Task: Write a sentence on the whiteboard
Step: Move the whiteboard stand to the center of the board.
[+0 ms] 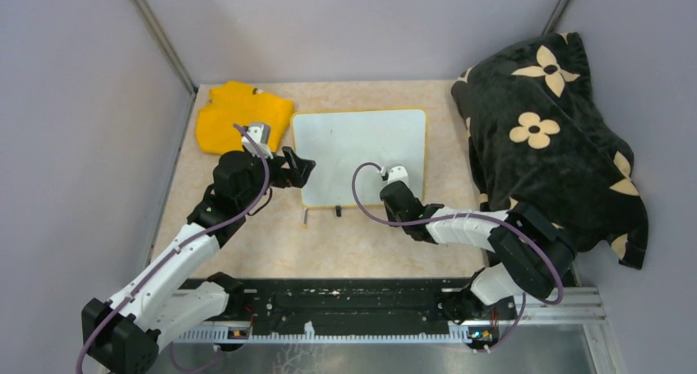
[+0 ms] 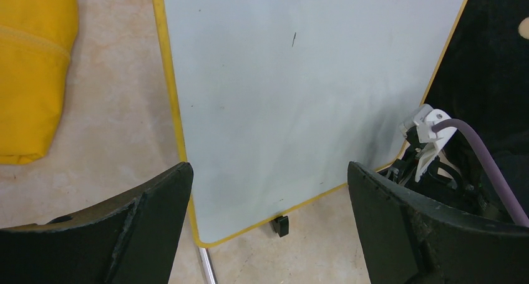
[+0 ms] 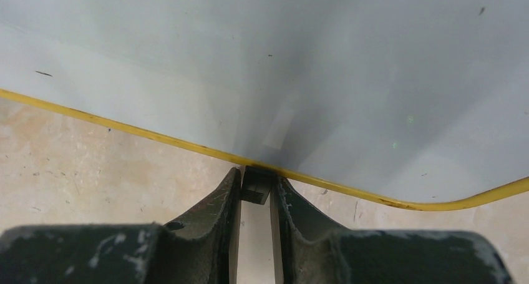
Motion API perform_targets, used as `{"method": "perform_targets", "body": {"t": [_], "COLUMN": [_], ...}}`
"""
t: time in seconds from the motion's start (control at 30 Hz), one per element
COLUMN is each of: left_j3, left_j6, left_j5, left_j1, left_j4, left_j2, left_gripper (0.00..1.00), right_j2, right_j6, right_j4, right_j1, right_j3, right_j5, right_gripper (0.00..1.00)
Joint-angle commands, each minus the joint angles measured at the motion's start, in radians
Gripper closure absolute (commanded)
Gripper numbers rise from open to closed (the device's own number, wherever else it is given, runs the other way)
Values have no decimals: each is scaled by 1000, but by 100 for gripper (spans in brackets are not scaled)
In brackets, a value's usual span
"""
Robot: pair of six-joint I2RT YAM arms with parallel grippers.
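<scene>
The whiteboard (image 1: 362,148) lies flat mid-table, white with a thin yellow rim. No sentence shows on it; its face (image 2: 293,97) carries only a few tiny dark specks. My right gripper (image 1: 393,195) sits at the board's near edge. In the right wrist view this gripper (image 3: 256,183) is shut on a small black foot (image 3: 256,190) under the yellow rim (image 3: 156,137). My left gripper (image 1: 297,168) hovers at the board's left edge, open, with nothing between its fingers (image 2: 156,221). A second black foot (image 2: 282,225) shows on the near edge.
A yellow cloth (image 1: 242,115) lies at the back left, next to the board. A black blanket with cream flowers (image 1: 551,136) is heaped along the right side. A thin silver rod (image 2: 208,268) lies by the board's near-left corner. Grey walls enclose the table.
</scene>
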Motion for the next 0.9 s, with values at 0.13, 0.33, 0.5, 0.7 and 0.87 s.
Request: {"method": "perform_targets", "body": {"t": [0.13,0.33,0.5,0.7,0.87], "left_j3": [-9,-8,-7,-8,-8], "left_j6": [-3,-4,-6,-6,-7], "left_j5": [17,20,23,24,25], "left_j1": [-4,-5,-5,-4,-5], "left_j4": [35,35,36,35,35], "left_j2": [6,11,14,13,13], "left_gripper": [1,1,1,1,1], "right_j2": [-19,-35,-60,-90,-81], "right_j6": [-12,46,99,160,173], "right_j4": [-29,-25,-31,-20,0], "right_j1": [14,14,13,14,14], "right_j3": [18,1,-5,-17,-10], "right_j5": [15,22,45,109,135], "right_gripper": [97,63,56,57,61]}}
